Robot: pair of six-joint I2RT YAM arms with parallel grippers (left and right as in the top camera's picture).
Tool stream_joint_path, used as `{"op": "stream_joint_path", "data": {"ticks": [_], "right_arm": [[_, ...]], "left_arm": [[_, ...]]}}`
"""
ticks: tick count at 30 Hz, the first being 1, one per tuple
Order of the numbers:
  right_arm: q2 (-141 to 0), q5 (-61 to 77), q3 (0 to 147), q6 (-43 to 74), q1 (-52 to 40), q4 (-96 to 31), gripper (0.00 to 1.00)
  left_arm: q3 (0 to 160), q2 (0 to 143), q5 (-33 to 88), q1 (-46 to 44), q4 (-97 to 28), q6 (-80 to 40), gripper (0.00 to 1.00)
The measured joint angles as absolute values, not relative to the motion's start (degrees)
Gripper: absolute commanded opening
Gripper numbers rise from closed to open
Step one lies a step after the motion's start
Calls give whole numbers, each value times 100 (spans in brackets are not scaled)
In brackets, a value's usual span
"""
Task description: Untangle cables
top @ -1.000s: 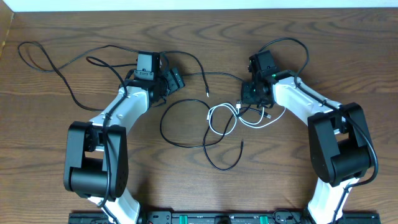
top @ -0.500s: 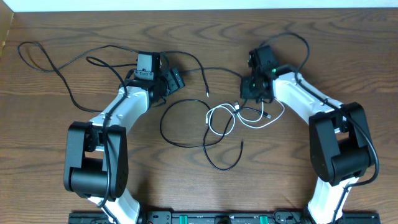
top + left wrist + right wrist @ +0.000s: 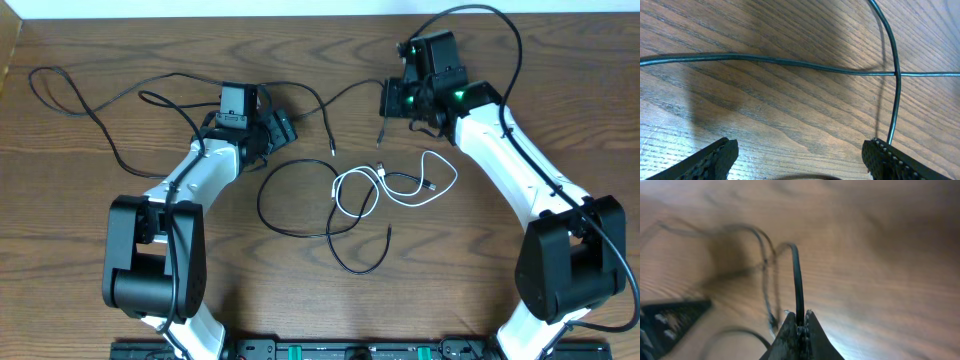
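Observation:
My right gripper (image 3: 386,102) is shut on a thin black cable (image 3: 352,92) near the table's far side. That cable's short plug end (image 3: 379,140) dangles below the gripper. In the right wrist view the pinched cable (image 3: 798,280) rises straight out of my right gripper (image 3: 800,316). A white cable (image 3: 400,187) lies looped at the centre, crossing a black cable loop (image 3: 268,205). My left gripper (image 3: 277,129) is open and low over the table. In the left wrist view my left gripper (image 3: 800,155) has bare wood between its fingers, with black cables (image 3: 790,62) crossing ahead.
Another long black cable (image 3: 95,120) snakes across the far left of the table. The table's far edge meets a white strip (image 3: 200,8). Thick black robot cables (image 3: 515,45) arc over the right arm. A black rail (image 3: 330,350) runs along the near edge.
My right gripper closed on the black cable and carried it away from the white cable toward the far side, pulling its end out of the tangle. The left arm stayed still.

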State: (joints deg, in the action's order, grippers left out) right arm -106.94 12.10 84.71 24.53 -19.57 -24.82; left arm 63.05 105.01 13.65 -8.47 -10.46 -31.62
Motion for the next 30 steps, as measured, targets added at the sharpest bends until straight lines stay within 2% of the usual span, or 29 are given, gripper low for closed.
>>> {"op": "stream_joint_path", "data": {"ticks": [11, 12, 13, 14, 16, 17, 26, 30], "right_arm": [[-11579, 1293, 8482, 3358, -2425, -261, 1], [-11640, 1210, 8482, 3406, -2440, -246, 6], [-11699, 1094, 8482, 3428, -2443, -235, 22], [-11778, 963, 8482, 3439, -2421, -228, 50], [-11896, 805, 8482, 3450, -2314, -298, 88], [-11939, 779, 8482, 3450, -2224, -403, 99], [-11963, 1422, 8783, 3409, -1070, -1994, 99], [-11963, 1667, 9118, 3284, -886, -2877, 99]], "left_arm": [[6305, 10501, 1387, -847, -1050, -3162, 85], [6305, 10501, 1387, -847, -1050, -3159, 85], [6305, 10501, 1387, -847, -1057, -3159, 85], [6305, 10501, 1387, -847, -1074, -3159, 85], [6305, 10501, 1385, -847, -1125, -3159, 85], [6305, 10501, 1389, -847, -1142, -3162, 85], [6305, 10501, 1883, -847, -1066, -3153, 85], [6305, 10501, 2071, -847, -963, -3153, 85]]}}
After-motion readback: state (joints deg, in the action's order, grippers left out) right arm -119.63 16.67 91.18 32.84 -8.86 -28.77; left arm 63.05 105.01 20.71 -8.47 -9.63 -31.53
